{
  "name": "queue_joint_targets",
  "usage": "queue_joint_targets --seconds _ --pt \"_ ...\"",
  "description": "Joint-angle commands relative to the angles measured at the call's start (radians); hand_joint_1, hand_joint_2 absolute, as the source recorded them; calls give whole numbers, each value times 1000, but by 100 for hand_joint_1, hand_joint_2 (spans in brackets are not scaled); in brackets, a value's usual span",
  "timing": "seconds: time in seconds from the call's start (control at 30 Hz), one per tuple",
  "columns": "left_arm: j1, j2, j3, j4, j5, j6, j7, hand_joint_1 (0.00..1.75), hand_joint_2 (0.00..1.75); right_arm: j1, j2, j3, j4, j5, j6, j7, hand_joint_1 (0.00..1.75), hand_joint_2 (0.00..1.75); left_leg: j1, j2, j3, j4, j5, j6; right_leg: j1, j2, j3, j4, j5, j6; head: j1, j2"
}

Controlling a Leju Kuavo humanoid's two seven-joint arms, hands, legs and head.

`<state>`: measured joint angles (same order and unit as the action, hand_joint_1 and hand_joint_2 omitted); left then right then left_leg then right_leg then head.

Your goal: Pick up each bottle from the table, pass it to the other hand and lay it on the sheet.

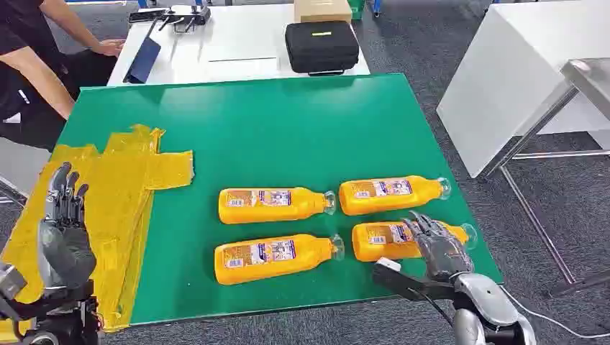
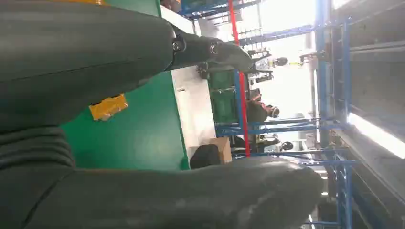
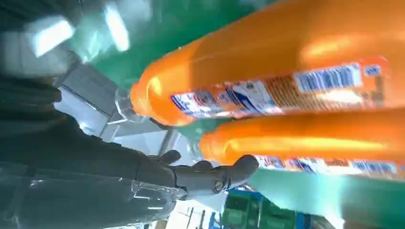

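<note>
While the right hand (image 1: 434, 243) covers part of the near-right bottle (image 1: 381, 242), grip unclear, four bottles lie lengthwise, caps rightward, on the green table (image 1: 288, 129); left hand (image 1: 63, 230) open over the yellow sheet (image 1: 122, 187)

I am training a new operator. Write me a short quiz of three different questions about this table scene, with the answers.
1. True or false: a bottle already lies on the yellow sheet.
2. How many orange bottles lie on the green table?
3. Multiple choice. The right hand is over which bottle? A: near right bottle. B: far left bottle. C: near left bottle.

Key: 1 false; 2 four; 3 A.
</note>
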<state>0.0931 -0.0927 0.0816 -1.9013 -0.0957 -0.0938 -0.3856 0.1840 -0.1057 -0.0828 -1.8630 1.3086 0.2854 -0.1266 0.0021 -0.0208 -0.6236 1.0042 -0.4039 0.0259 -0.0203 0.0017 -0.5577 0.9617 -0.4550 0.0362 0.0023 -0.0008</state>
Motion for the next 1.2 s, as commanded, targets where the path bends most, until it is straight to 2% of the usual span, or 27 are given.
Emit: queue_joint_targets --seconds 0.03,0.07,0.13,0.33,0.47,0.5,0.57,0.6,0.63,0.7,0.73,0.77,0.8,0.87,0.93,1.2 --pt "36 -17 28 19 -12 -2 -52 0 0 -57 170 -133 -165 -660 -8 -293 0 175 -1 3 5 0 -3 -2 0 1 4 1 -3 -3 0 0" --pt "37 -18 26 21 -15 0 -56 0 0 -82 177 -141 -175 -704 0 -275 0 175 -1 4 5 0 -2 -2 -1 3 3 1 -2 -3 0 0" --pt "32 -13 17 26 -15 -3 -57 0 0 -105 164 -142 -197 -693 -12 -251 0 175 -1 4 2 0 -1 -1 0 2 1 1 -1 -2 0 0" --pt "28 -12 15 26 -16 -1 -57 0 0 -99 164 -148 -189 -695 -10 -253 0 175 0 2 6 0 -2 -1 1 0 1 0 -2 -2 0 0" --pt "4 6 -9 56 -11 -10 -58 0 0 -56 150 -167 -214 -603 -31 -244 0 175 0 0 5 -1 -2 -1 0 -2 5 -1 -2 -1 0 0" --pt "1 10 -16 63 -10 -11 -57 0 0 -46 149 -179 -219 -567 -48 -238 0 175 0 -1 3 -1 -1 -1 0 -2 4 -1 -2 -1 0 0" --pt "-6 9 -26 70 -8 -13 -57 0 0 -41 142 -210 -222 -214 -277 -195 0 175 0 -2 5 -1 -1 -2 0 -3 5 -1 -2 -1 0 0" --pt "-8 5 -32 69 -10 -12 -55 0 0 -51 140 -241 -212 -91 -338 -147 0 175 0 -2 4 -1 -1 -1 0 -3 4 -1 -2 -1 0 0" --pt "-5 4 -44 63 -14 -10 -52 0 0 -86 113 -330 -178 -60 -322 -97 0 175 0 -1 2 -1 0 -1 0 -2 2 -1 -1 -1 0 0" --pt "4 6 -54 54 -14 -4 -52 0 0 -162 72 -493 -97 -132 -289 -119 0 175 0 -2 3 -1 -1 -1 0 -3 3 -1 -2 0 0 0" --pt "4 6 -54 54 -14 -4 -52 0 0 -162 72 -493 -97 -132 -289 -119 0 175 -1 -1 9 -1 -3 -2 0 -4 10 -2 -4 -2 0 0" --pt "10 5 -56 50 -12 -3 -53 0 0 -203 49 -577 -47 -184 -273 -141 0 175 0 0 4 0 -1 -1 0 -2 5 -2 -1 0 0 0" --pt "17 3 -57 43 -11 -2 -54 0 0 -237 5 -669 12 -211 -265 -156 0 175 0 0 7 -1 -2 -1 0 -2 7 -2 -2 -1 0 0" --pt "21 -3 -51 37 -6 3 -54 0 0 -264 -17 -760 49 -224 -240 -197 0 175 -1 0 5 -1 -1 0 0 -2 6 -2 -1 0 0 0" --pt "22 -7 -39 26 -3 4 -52 0 0 -274 -20 -798 65 -214 -216 -208 0 175 0 -1 5 0 -2 -1 0 -3 7 -3 -2 0 0 0" --pt "19 -13 -35 18 -1 3 -46 0 0 -285 -8 -762 80 -181 -219 -195 0 175 -1 2 4 -1 -1 -1 0 1 5 -2 0 0 0 0"
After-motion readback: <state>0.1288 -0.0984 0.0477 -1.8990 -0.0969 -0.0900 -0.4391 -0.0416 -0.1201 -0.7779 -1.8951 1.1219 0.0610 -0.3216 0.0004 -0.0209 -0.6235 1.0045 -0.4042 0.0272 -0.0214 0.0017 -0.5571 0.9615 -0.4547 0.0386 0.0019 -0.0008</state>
